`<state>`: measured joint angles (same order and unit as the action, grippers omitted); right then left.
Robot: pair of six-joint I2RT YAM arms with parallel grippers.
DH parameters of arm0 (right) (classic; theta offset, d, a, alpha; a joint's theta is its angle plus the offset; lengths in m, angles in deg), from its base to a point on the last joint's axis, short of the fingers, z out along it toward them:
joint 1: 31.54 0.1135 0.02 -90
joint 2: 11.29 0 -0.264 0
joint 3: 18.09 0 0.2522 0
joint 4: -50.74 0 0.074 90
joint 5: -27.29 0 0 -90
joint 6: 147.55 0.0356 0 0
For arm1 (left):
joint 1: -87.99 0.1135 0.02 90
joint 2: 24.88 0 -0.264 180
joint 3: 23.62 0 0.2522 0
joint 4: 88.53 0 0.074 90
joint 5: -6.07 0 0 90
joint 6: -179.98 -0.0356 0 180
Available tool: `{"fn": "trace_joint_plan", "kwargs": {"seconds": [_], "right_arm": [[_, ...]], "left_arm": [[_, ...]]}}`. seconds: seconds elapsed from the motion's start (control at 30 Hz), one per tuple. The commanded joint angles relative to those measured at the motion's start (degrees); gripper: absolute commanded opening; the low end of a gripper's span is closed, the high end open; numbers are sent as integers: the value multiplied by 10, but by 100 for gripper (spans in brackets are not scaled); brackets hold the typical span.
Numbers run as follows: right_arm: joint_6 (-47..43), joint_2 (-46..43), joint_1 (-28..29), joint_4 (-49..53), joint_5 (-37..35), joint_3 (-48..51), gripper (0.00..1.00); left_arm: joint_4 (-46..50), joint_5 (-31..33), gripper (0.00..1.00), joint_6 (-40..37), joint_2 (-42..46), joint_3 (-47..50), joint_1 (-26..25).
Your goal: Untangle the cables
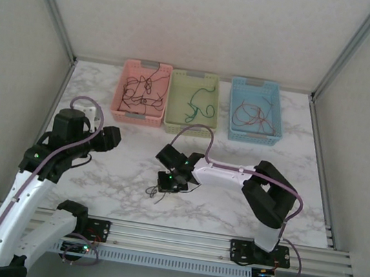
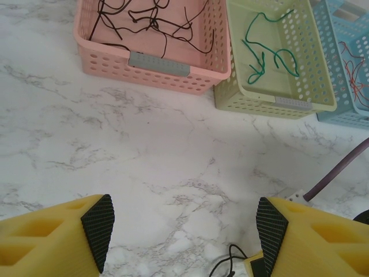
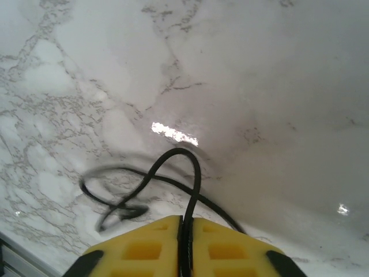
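- A white marble-patterned table [image 1: 125, 164] is seen, boxed in by plain pale walls [image 1: 12, 85] at the left, back and right.
- A metal rail [image 1: 170, 237] runs along the near edge and carries both arm bases.
- Three baskets are lined up side by side at the far edge: pink basket [image 1: 137, 120], green basket [image 1: 188, 129], blue basket [image 1: 253, 137].
- Black cables [image 1: 140, 90] lie in the pink one, a green cable [image 1: 201, 102] in the green one, red cables [image 1: 254, 115] in the blue one.
- Bare tabletop is left between the baskets and the arms, and at the right.
- The right arm is bent leftward and low over mid-table; the right gripper [image 3: 185, 231] is pinched tight on a black cable [image 3: 176, 151], whose loops rest on the marble just ahead of the fingers.
- The left arm is raised at the left side; the left gripper [image 2: 183, 231] is held above the table with its pads [image 2: 99, 228] spread wide, nothing between them.
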<state>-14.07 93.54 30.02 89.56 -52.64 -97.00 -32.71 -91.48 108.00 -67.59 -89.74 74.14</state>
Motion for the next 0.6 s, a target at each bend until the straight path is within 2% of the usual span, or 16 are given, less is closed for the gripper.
{"fn": "trace_joint_plan", "kwargs": {"seconds": [0.0,0.03,0.27,0.43,0.57], "right_arm": [[4,2,7,1,-10,-16,3],[2,-8,6,0,-17,-16,0],[-71,-132,3,-6,-76,-39,0],[-55,-244,-42,-20,-67,-54,0],[8,-316,-85,-61,-35,-57,0]], "left_arm": [[-3,8,68,-8,7,5,-5],[-3,9,69,-8,7,7,-5],[-12,-21,69,-11,15,5,-5],[-65,-140,69,-10,62,4,-5],[-120,-194,73,-5,100,1,-5]]}}
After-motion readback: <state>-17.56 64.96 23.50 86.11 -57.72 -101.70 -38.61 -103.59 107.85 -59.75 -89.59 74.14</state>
